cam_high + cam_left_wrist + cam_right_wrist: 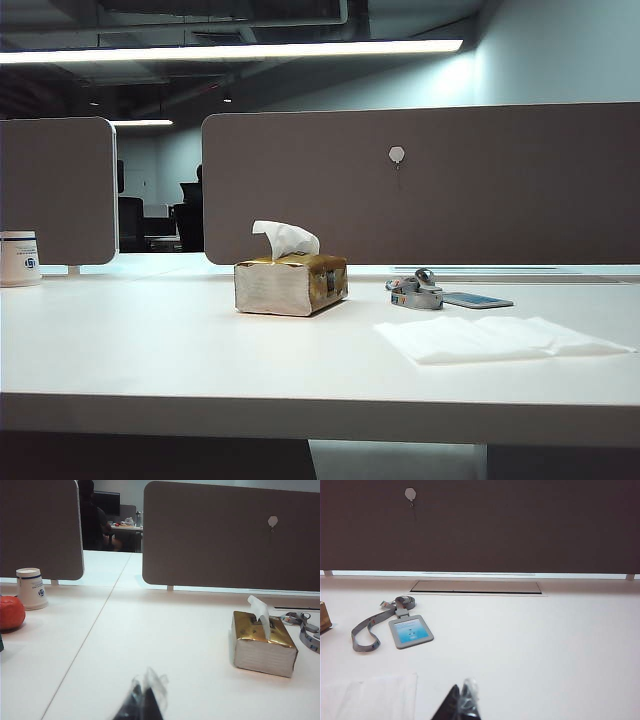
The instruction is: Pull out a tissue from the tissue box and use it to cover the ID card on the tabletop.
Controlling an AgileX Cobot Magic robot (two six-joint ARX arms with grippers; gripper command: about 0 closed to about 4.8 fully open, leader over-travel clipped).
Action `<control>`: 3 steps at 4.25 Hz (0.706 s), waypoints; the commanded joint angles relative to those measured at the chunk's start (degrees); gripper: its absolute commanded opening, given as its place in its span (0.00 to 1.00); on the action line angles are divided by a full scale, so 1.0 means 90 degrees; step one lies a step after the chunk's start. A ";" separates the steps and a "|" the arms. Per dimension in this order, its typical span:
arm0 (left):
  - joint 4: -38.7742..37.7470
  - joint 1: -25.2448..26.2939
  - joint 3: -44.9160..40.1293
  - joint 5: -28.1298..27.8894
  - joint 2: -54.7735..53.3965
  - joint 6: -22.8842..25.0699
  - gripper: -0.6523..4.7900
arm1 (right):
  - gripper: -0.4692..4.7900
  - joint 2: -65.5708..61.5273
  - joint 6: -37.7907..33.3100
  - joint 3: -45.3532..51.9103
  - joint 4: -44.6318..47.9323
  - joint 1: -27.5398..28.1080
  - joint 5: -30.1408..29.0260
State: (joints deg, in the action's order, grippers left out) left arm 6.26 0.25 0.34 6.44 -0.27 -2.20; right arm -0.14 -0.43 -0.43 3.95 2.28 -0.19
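Both pincers hang above the bench's front edge: the left pincer and the right pincer are clenched, empty. The tissue box sits mid-bench; the ID card lies uncovered nearer the back edge, a loose tissue flat beside it.

Bare tabletop around ID card

Left gripper tips blurred, cut by frame edge; right gripper likewise. Orange object cropped. Tissue box mostly cropped in right wrist view.
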 commanded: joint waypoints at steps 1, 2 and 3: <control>0.0066 0.0000 0.0015 0.0027 -0.0002 0.0005 0.11 | 0.08 0.0010 -0.0019 0.0015 0.0063 0.0000 0.0053; 0.0041 0.0000 0.0015 0.0027 -0.0002 0.0005 0.11 | 0.08 0.0010 -0.0019 0.0015 0.0068 0.0000 0.0056; 0.0022 0.0000 0.0015 0.0029 -0.0002 0.0002 0.11 | 0.08 0.0010 -0.0019 0.0015 0.0066 0.0000 0.0053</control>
State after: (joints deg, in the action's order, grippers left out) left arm 6.22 0.25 0.34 6.44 -0.27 -2.20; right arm -0.14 -0.43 -0.43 3.95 2.28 0.03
